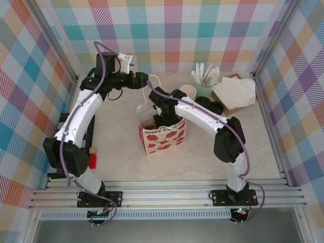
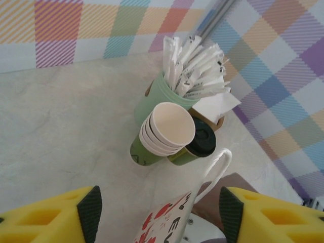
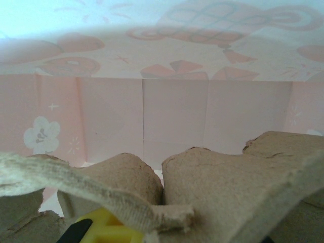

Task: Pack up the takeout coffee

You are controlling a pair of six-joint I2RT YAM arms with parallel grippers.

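- We judge the packing not yet done: the small dark-green paper cup with a black lid [image 2: 201, 139] stands on the table beyond the white, red-printed paper bag [image 1: 163, 136], touching a stack of cream cups [image 2: 169, 129].
- Our left gripper [image 2: 161, 213] hovers above the bag's handle, fingers wide and empty. Our right gripper [image 1: 158, 119] is closed inside the bag.
- Left of the bag a small red block lies on the table [image 1: 116, 131]. Neighbours crowd the cup.

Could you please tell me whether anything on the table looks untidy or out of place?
The white napkins at the back right lie rumpled and hang over the edge of their brown box. The paper bag stands upright, and I see nothing spilled.
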